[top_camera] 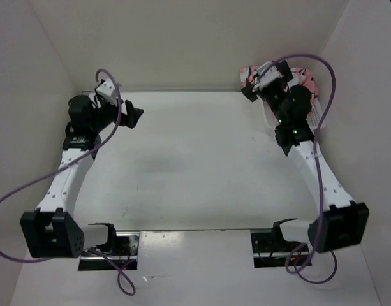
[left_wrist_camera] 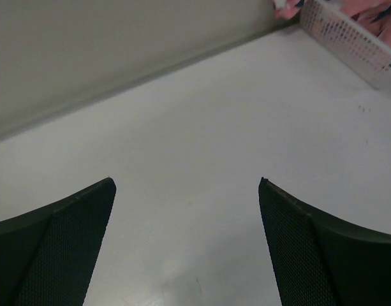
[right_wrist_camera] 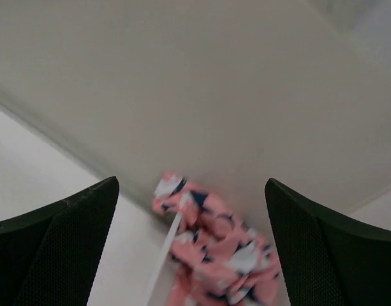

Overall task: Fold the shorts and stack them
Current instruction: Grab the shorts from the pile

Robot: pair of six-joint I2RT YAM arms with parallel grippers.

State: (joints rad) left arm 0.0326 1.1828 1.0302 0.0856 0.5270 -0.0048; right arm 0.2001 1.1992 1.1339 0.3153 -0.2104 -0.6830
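Salmon-pink shorts with navy and white shapes lie bunched in a white mesh basket at the table's far right corner. My right gripper hovers over the basket's left end, open and holding nothing. In the right wrist view the shorts spill over the basket rim below and between the fingertips of the right gripper, against the back wall. My left gripper is at the far left, above the bare table. It is open and empty in its own view, where the basket and the shorts show at top right.
White walls close the table at the back, left and right. The basket sits tight against the right wall. The cables of both arms loop above them. The bare table spreads between the arms.
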